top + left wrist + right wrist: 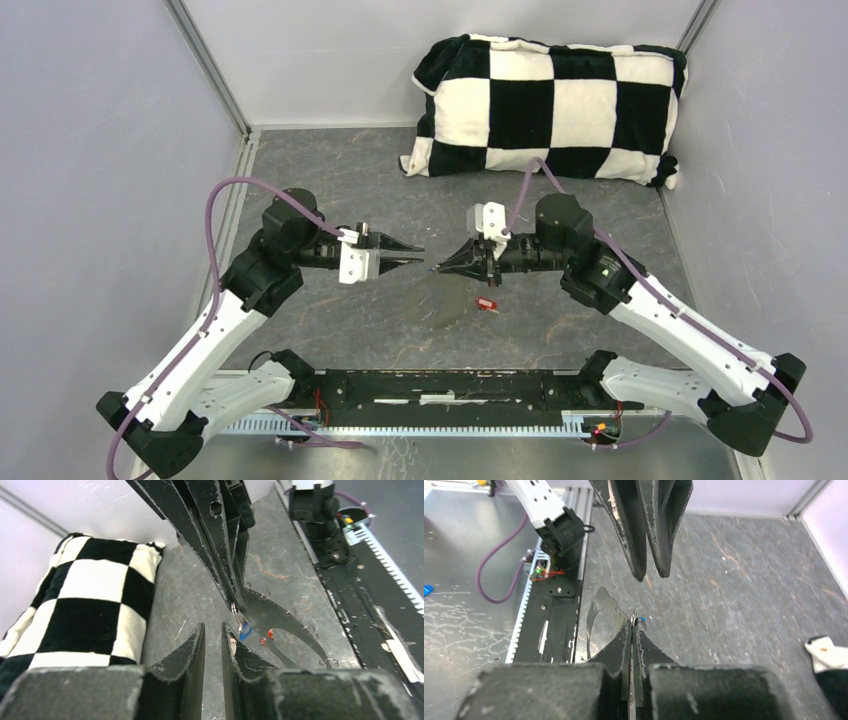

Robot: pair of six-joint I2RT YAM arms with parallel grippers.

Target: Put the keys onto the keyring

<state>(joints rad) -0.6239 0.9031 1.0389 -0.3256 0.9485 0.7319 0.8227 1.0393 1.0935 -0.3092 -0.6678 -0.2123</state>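
My right gripper is shut on the top of the keyring, a floppy grey loop that hangs from its tips above the table. In the right wrist view the thin band runs between the shut fingers of that gripper, and the loop hangs to the left. The blue key dangles right at those tips; whether it is threaded on I cannot tell. On the table below lies the red key, seen through the loop. My left gripper faces the right one, a small distance away, its jaws narrowly open and holding nothing.
A black-and-white checked pillow lies at the back right of the grey table. Grey walls close in both sides and the back. The black base rail with both arm mounts runs along the near edge.
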